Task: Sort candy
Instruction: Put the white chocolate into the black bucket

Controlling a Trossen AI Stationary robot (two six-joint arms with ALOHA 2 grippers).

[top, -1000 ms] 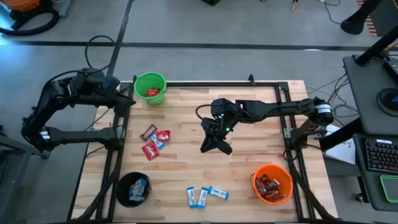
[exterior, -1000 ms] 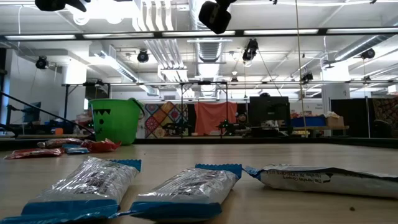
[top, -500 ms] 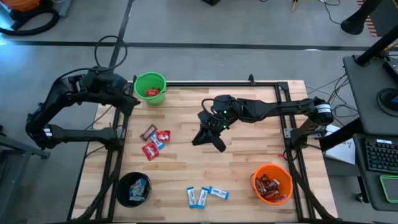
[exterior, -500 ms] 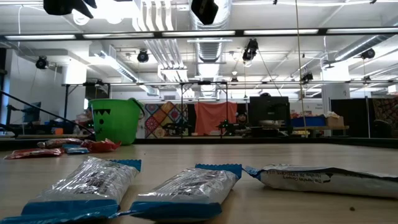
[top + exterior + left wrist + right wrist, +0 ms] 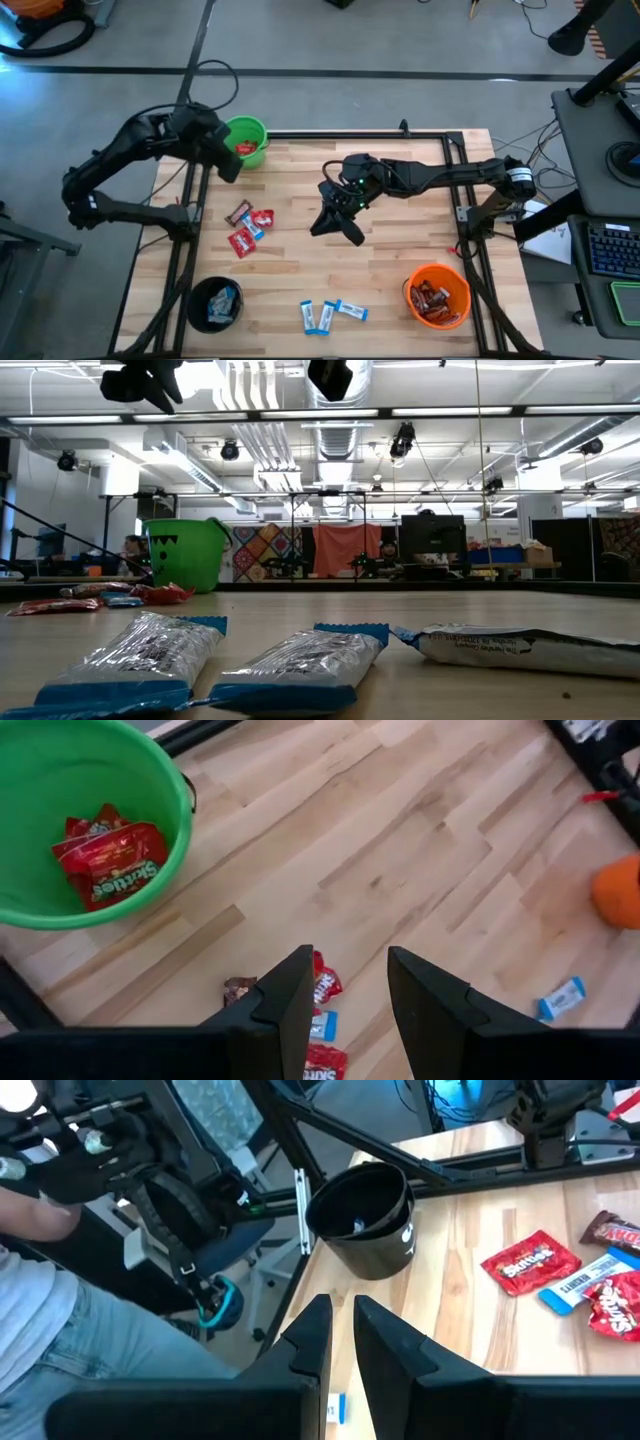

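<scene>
Loose candy lies in two groups on the wooden table. A cluster of red packets, one blue-and-white packet and a brown bar [image 5: 250, 224] sits left of centre. Three blue-and-white packets [image 5: 331, 314] lie by the near edge, large in the low view [image 5: 300, 660]. My left gripper [image 5: 228, 163] hangs open above the table beside the green bucket [image 5: 243, 142], with the cluster [image 5: 322, 1010] below its fingers. My right gripper [image 5: 335, 226] hovers over the table's middle, its fingers a narrow gap apart [image 5: 343, 1330], holding nothing.
The green bucket [image 5: 80, 820] holds red packets [image 5: 110, 862]. The black bucket [image 5: 215, 303] at the near left holds blue-and-white packets, and the orange bucket [image 5: 438, 295] at the near right holds brown bars. A person [image 5: 60, 1340] is beyond the table's near side.
My left gripper has swung from beyond the table's left edge toward the right, coming in over the table beside the green bucket. My right gripper has shifted slightly toward the left and then kept still. No candy has moved.
</scene>
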